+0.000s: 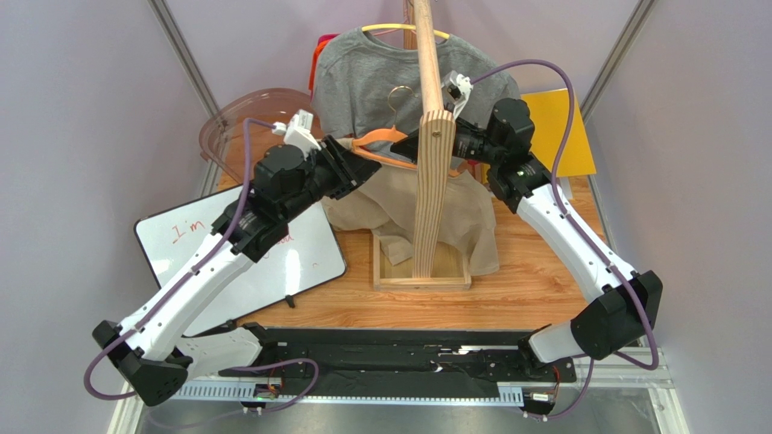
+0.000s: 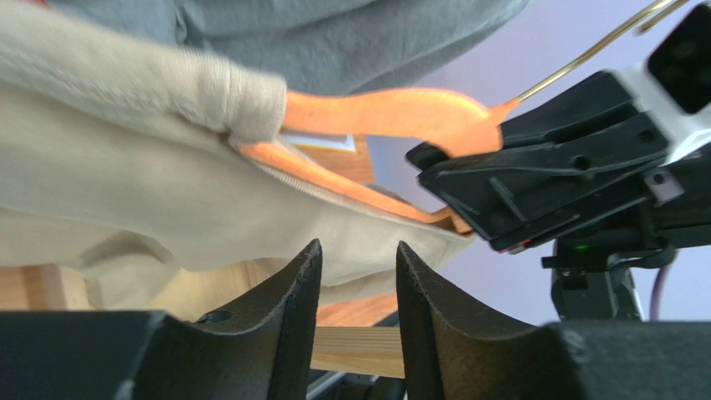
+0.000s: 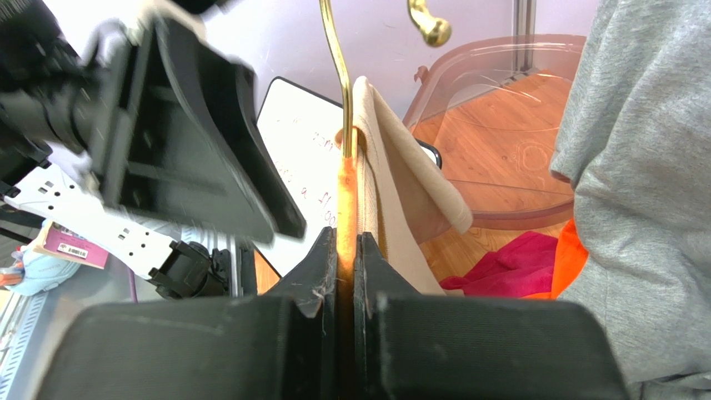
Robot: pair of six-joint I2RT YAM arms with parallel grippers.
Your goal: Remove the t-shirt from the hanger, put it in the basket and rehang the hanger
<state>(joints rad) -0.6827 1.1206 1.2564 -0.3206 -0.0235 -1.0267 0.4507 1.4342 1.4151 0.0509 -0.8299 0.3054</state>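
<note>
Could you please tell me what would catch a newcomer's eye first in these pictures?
The orange hanger at the centre, clamped in the right hand, with the beige t-shirt sagging off it by the wooden post. Behind them hangs a grey t-shirt; the left hand hovers open beside the beige cloth.

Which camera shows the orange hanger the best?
The left wrist view: the hanger fills the middle, one shoulder bare, the t-shirt bunched over the rest. The top view shows only a small orange loop beside the post. The right wrist view shows it edge-on, pinched in the right end effector.
</note>
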